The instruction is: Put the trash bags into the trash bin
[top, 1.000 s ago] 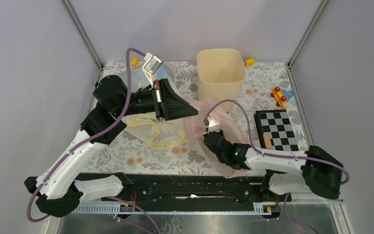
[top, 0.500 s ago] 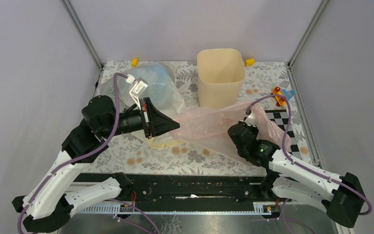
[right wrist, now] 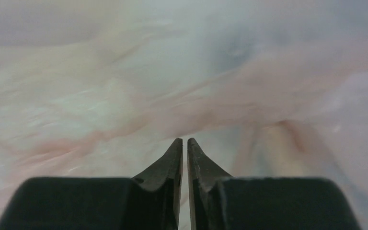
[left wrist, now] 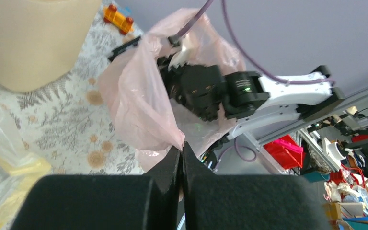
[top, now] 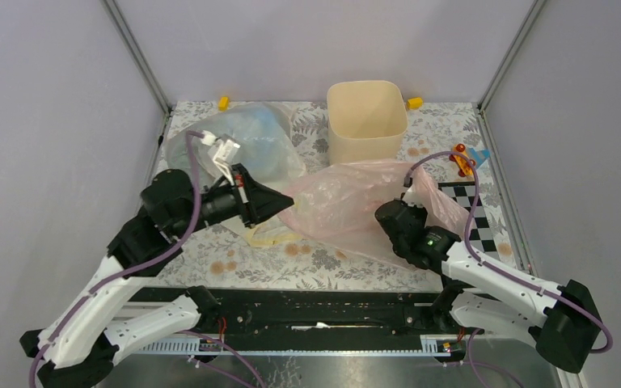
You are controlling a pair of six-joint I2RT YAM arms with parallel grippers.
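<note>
Pink bag [right wrist: 172,72] fills R cam — L cam: L tool [left wrist: 181,146] pinching corner.

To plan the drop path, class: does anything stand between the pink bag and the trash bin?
Nothing visible does. The pink bag, pinched by the left gripper, lies right before the trash bin; the bluish bag sits off to its left.

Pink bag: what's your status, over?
Left gripper shut on corner of pink bag. Right gripper against bag, grip unclear. Bag spread before trash bin, not inside. Nothing blocking bin.
</note>
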